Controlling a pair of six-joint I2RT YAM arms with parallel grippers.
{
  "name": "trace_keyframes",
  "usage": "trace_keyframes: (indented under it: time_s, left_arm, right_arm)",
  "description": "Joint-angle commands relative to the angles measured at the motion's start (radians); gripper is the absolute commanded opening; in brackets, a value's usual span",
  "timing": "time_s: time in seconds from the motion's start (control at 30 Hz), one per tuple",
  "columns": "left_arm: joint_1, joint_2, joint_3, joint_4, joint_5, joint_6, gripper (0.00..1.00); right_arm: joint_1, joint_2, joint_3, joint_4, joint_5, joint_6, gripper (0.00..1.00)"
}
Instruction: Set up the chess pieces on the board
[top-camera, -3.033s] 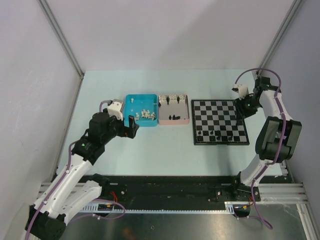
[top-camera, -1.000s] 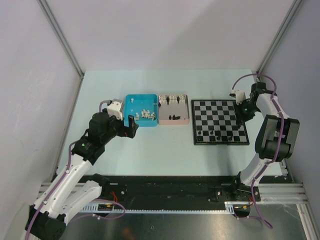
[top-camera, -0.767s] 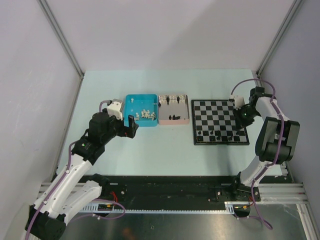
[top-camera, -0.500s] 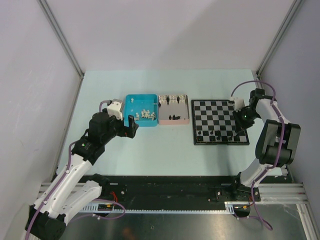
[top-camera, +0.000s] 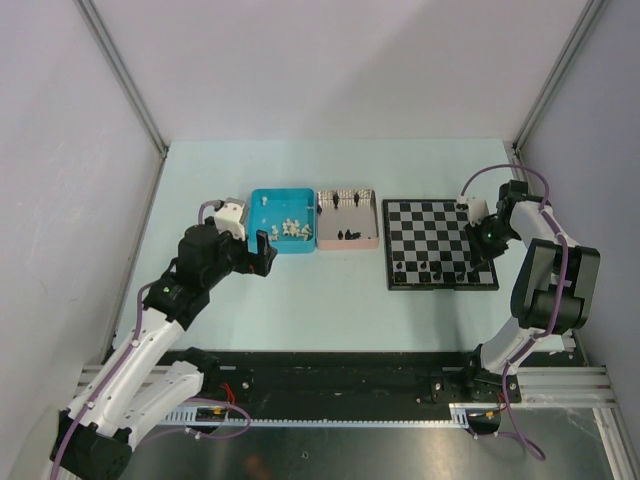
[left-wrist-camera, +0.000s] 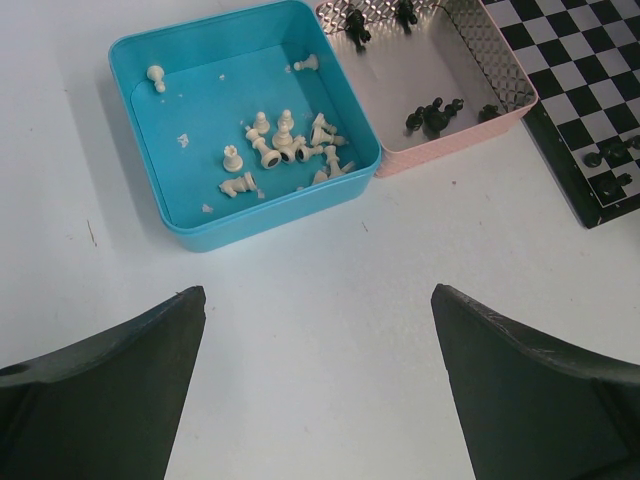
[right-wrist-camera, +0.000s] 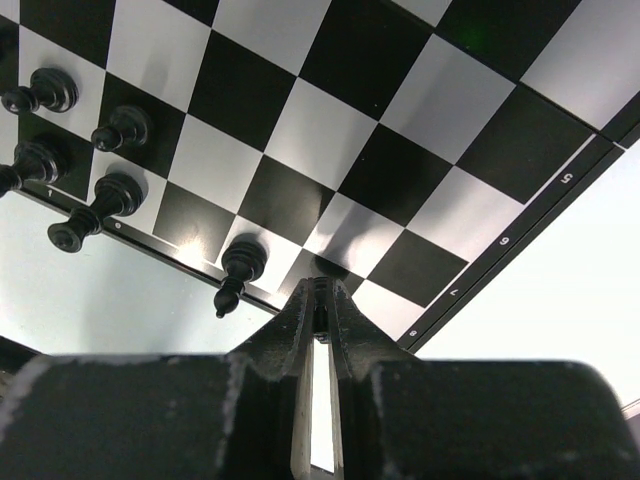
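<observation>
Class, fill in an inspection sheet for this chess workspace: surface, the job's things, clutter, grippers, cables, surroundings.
Surface: pale table, flat, no spills seen.
Job's things: board at the right, with black pieces along its near edge; white pieces heaped in the blue tray; spare black pieces in the pink tray.
Clutter: nothing seen.
Grippers: left gripper open, above the table near the blue tray; right gripper shut, over the board's near right corner, a black piece held between its fingers.
Cables: purple cable loops above the right arm, not touching the board.
Surroundings: grey walls on three sides; metal rail at the near edge.
</observation>
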Motion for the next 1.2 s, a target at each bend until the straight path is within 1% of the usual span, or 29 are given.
trace_keyframes:
  time_s: [0.0, 0.73, 1.17]
  left_arm:
    - [0.007, -0.015, -0.002, 0.008, 0.009, 0.025, 1.00]
    - [0.007, -0.015, -0.002, 0.008, 0.009, 0.026, 1.00]
    - [0.007, -0.016, -0.002, 0.008, 0.011, 0.025, 1.00]
  right_arm:
    - [-0.001, -0.015, -0.002, 0.038, 0.014, 0.020, 0.08]
    - [-0.001, 0.014, -0.020, 0.038, 0.015, 0.020, 0.11]
    - [0.001, 0.011, -0.025, 0.019, 0.009, 0.018, 0.11]
